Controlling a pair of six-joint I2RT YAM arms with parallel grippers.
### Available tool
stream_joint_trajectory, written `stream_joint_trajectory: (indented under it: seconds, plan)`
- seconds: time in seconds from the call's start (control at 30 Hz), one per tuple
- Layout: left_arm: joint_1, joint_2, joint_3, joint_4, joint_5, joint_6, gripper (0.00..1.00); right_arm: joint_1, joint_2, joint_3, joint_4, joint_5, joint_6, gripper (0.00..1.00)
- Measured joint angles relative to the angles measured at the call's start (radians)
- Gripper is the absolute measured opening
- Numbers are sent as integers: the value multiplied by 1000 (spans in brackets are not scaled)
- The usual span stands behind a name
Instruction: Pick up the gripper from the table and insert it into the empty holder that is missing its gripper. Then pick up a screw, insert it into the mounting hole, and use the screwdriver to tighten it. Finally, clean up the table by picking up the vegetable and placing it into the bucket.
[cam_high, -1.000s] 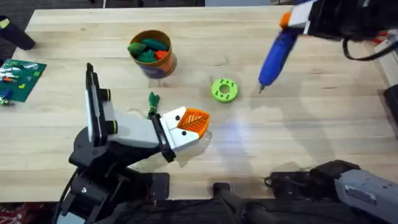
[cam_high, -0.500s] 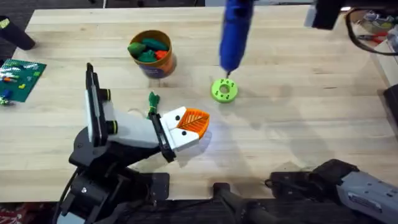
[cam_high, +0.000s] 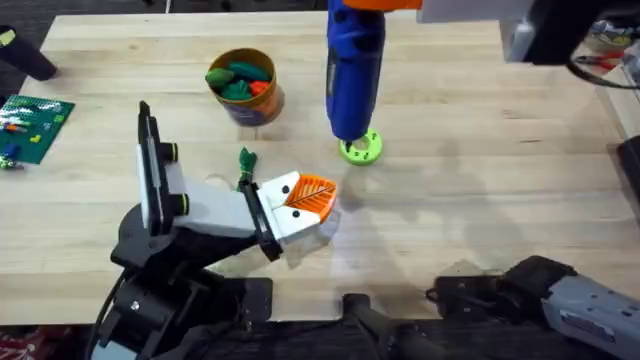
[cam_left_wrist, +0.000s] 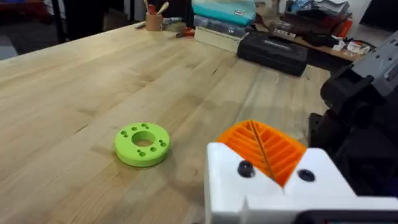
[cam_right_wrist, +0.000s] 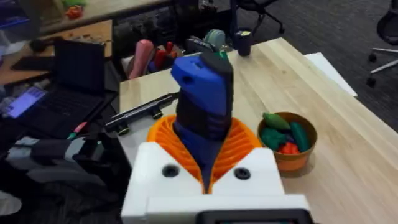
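Observation:
My right gripper (cam_right_wrist: 204, 149) is shut on the blue screwdriver (cam_high: 355, 70), its orange pads clamped on the body. The tool hangs nearly upright, its bit end high above the table. My left gripper (cam_high: 300, 198) rests low at the table's middle, its white fingers and orange ribbed pads pressed together on nothing. In the left wrist view its white finger (cam_left_wrist: 273, 180) shows two dark holes. A loose gripper and a screw are out of view. The dark-green vegetable (cam_high: 245, 160) lies just behind the left gripper. The tan bucket (cam_high: 262, 105) stands at the back left.
The bucket holds green pods and an orange piece. A green circuit board (cam_high: 30, 125) and a black object (cam_high: 25, 55) sit at the table's left edge. The right half of the wooden table (cam_high: 500, 180) is bare. The green disc (cam_left_wrist: 142, 144) lies ahead of the left fingers.
The right arm carried the screwdriver from the back right leftward and turned it upright, lifting it higher above the table. The left arm has stayed still.

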Motion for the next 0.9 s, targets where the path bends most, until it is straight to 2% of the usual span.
stream_joint_trajectory:
  seconds: [0.2, 0.3, 0.47, 0.6, 0.9]
  plan:
    - [0, 0, 0, 0, 0, 0, 16, 0, -4, -1, -46, -38, -9, 32]
    - [0, 0, 0, 0, 0, 0, 16, 0, -31, -33, -15, -44, -18, 32]
    - [0, 0, 0, 0, 0, 0, 16, 1, -103, -178, 245, -62, 9, 32]
    - [0, 0, 0, 0, 0, 0, 16, 17, -89, -265, 476, -69, 40, 32]
    - [0, 0, 0, 0, 0, 0, 16, 161, 64, -289, 631, -78, 61, 32]
